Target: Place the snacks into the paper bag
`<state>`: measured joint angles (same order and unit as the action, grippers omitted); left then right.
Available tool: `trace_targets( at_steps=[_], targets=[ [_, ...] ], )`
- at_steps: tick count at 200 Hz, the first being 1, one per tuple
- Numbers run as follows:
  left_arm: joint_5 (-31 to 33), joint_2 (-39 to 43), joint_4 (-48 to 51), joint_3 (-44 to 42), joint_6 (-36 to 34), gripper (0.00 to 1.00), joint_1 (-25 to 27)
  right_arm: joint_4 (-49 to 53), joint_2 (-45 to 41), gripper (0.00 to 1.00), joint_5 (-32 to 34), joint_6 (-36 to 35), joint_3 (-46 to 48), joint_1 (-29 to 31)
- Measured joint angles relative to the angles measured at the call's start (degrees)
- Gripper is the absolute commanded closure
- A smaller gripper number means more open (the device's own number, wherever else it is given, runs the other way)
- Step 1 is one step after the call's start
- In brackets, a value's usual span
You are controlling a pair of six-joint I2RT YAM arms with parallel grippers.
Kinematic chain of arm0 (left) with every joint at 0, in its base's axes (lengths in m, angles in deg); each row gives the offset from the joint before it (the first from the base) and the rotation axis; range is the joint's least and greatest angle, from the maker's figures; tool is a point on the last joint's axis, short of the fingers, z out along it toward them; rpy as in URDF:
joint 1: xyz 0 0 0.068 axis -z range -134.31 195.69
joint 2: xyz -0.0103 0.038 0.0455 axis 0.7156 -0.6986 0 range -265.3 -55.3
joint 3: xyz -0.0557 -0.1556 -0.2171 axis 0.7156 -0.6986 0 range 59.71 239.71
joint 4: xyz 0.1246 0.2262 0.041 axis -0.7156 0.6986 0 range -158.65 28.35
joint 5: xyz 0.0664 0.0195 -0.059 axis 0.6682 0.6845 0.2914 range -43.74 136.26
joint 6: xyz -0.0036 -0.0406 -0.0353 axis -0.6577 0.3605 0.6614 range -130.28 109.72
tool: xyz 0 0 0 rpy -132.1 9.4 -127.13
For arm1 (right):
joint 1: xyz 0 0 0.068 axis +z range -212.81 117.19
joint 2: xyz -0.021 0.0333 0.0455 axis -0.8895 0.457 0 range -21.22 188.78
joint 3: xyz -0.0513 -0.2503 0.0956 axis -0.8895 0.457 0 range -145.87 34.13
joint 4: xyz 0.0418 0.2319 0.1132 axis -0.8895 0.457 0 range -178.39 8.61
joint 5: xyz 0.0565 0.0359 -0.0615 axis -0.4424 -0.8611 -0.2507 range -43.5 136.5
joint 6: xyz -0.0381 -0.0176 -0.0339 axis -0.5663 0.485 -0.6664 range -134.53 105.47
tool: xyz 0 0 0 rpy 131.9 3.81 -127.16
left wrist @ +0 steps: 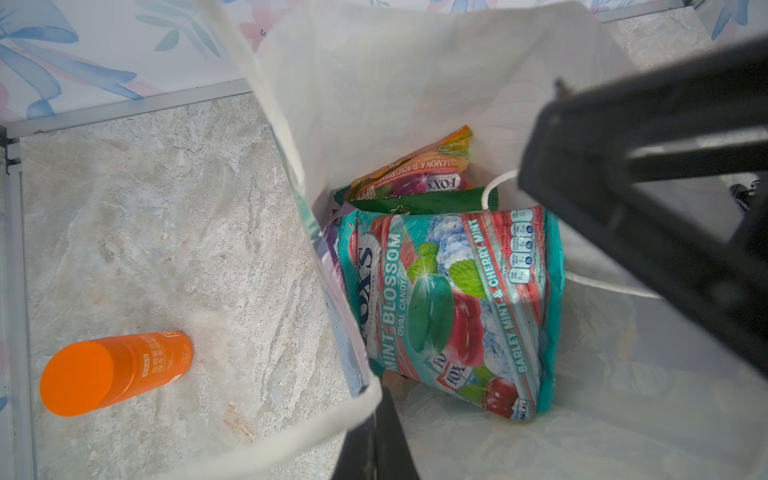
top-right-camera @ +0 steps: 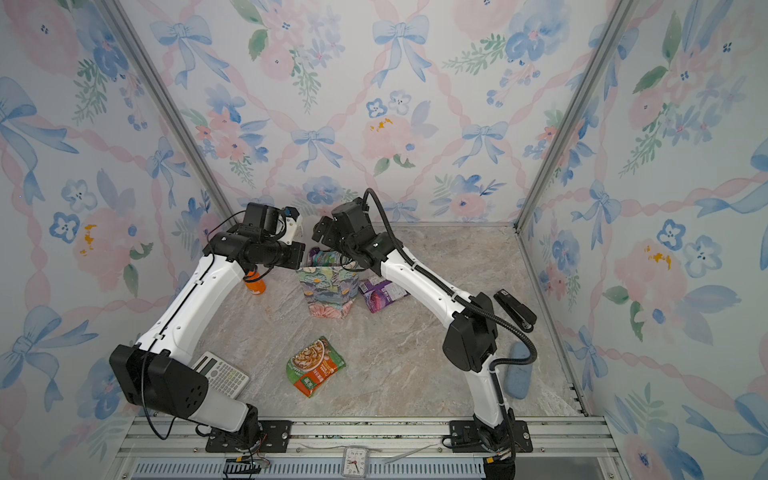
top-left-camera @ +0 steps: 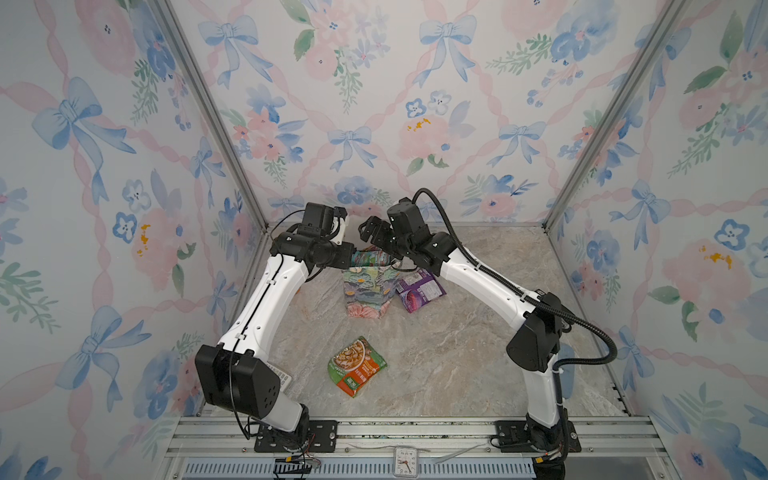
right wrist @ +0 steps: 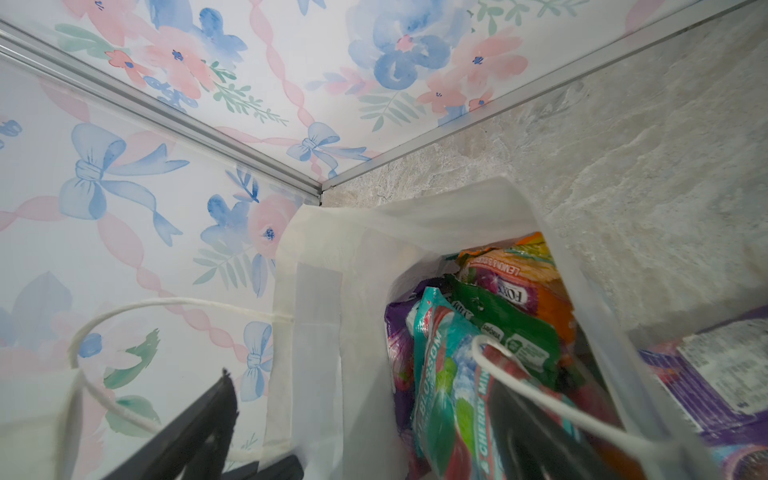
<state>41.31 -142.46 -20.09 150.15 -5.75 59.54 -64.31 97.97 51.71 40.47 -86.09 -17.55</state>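
The floral paper bag [top-left-camera: 365, 293] [top-right-camera: 328, 291] stands upright at the back middle of the table. My left gripper [left wrist: 380, 440] is shut on the paper bag's rim [left wrist: 332, 419] and holds its mouth wide. Inside lie a teal snack packet [left wrist: 449, 307] [right wrist: 440, 374], a green one [right wrist: 511, 332] and a yellow-orange one [left wrist: 415, 166]. My right gripper [right wrist: 361, 432] is open over the bag's mouth, one finger [right wrist: 523, 428] inside above the teal packet. A purple snack [top-left-camera: 419, 291] [top-right-camera: 380, 293] lies against the bag's right side. A green-orange noodle packet [top-left-camera: 357, 365] [top-right-camera: 316, 365] lies near the front.
An orange-capped bottle [top-right-camera: 255, 284] [left wrist: 112, 370] lies left of the bag. A calculator [top-right-camera: 222, 374] sits under the left arm. A black stapler [top-right-camera: 515, 309] and a blue pad [top-right-camera: 517, 370] lie at the right. A small clock [top-left-camera: 403, 461] rests on the front rail.
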Motion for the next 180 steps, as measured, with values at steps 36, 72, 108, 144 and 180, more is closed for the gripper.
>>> trace_targets(
  at_steps=[36,72,108,144,180],
  targets=[
    [0.0,0.0,-0.1,0.0,0.0,1.0,0.0,0.6,2.5,0.04,0.0,0.4,-2.2,-0.3],
    [0.0,0.0,-0.1,0.0,0.0,1.0,0.0,0.5,3.7,0.03,-0.1,0.2,-3.5,-0.5],
    [0.0,0.0,-0.1,0.0,0.0,1.0,0.0,-1.7,3.8,0.03,-2.6,-1.4,-3.6,-1.0],
    [0.0,0.0,0.0,0.0,0.0,1.0,0.0,-7.4,3.8,0.02,-6.8,-2.9,-2.9,-1.9],
    [0.0,0.0,0.0,0.0,0.0,1.0,0.0,-7.9,3.7,0.03,-8.4,-4.8,-2.6,-2.5]
  ],
)
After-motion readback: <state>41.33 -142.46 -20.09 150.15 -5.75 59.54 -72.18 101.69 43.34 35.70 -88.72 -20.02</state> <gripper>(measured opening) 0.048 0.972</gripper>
